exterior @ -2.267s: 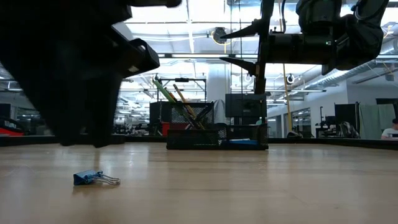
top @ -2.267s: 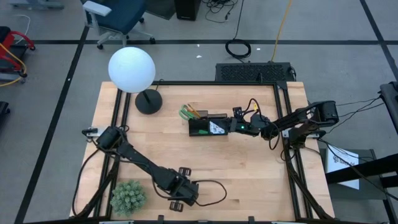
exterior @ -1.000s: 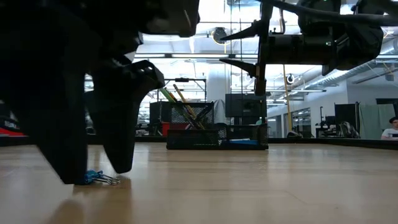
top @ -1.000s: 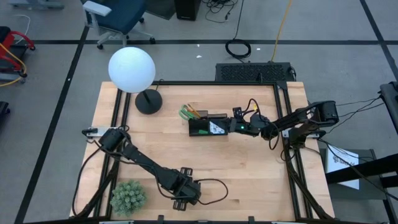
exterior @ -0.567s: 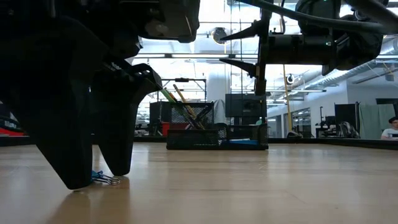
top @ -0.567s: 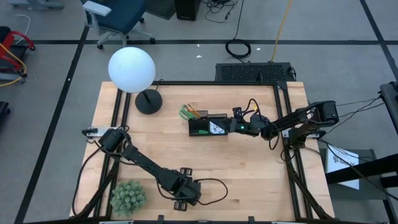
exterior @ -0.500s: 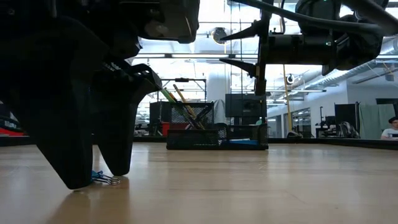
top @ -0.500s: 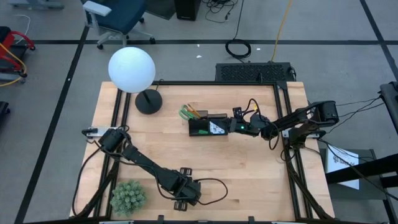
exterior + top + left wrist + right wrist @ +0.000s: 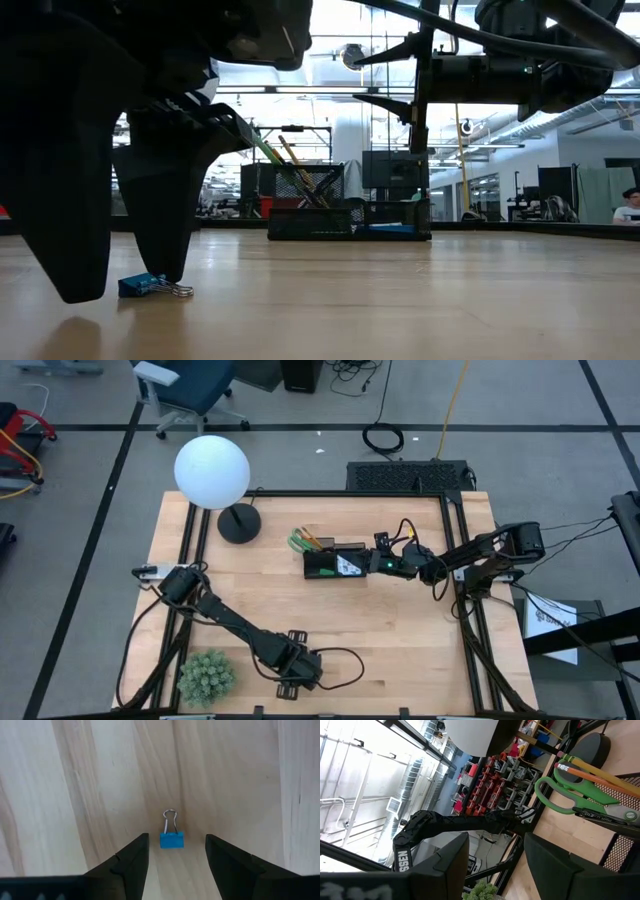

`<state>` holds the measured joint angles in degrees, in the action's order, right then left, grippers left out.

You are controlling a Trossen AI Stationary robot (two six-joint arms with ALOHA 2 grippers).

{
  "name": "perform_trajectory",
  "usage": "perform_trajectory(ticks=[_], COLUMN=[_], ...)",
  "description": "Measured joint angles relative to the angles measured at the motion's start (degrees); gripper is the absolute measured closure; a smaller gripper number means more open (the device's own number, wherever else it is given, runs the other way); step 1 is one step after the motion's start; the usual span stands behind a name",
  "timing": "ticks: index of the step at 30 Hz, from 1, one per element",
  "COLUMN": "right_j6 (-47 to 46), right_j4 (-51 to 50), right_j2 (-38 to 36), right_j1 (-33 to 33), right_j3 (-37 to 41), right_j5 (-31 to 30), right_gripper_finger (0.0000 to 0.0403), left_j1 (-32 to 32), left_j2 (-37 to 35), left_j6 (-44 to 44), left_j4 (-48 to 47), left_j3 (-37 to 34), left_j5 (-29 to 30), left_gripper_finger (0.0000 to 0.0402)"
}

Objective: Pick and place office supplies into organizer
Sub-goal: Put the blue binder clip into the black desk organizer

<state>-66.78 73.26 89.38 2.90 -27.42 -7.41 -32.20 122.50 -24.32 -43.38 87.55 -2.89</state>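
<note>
Left end effector (image 9: 176,865) open at the lower middle of the high view, fingers straddling a blue binder clip (image 9: 171,839) on the table (image 9: 400,630), right end effector (image 9: 372,565) open over the organizer (image 9: 335,564) at centre frame

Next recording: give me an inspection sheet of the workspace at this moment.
Surface: wooden table, mostly bare.
Job's things: blue binder clip on the wood; organizer holds green-handled scissors and pencils.
Clutter: plant ball, globe lamp.
Grippers: left gripper open astride the clip; right gripper open by the organizer.
Cables: loop by left wrist.
Surroundings: office chair.
</note>
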Motion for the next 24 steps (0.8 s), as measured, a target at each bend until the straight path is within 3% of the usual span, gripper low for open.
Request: perform_trajectory(ticks=[24], right_j6=[0.0], right_j4=[0.0], right_j2=[0.0], right_j1=[0.0], right_j3=[0.0], right_j5=[0.0], right_gripper_finger=[0.0222], left_j1=[1.2], left_j2=[0.1], left_j6=[-0.2], left_j4=[0.9], left_j3=[-0.2], left_j5=[2.7], left_gripper_finger=[0.0202])
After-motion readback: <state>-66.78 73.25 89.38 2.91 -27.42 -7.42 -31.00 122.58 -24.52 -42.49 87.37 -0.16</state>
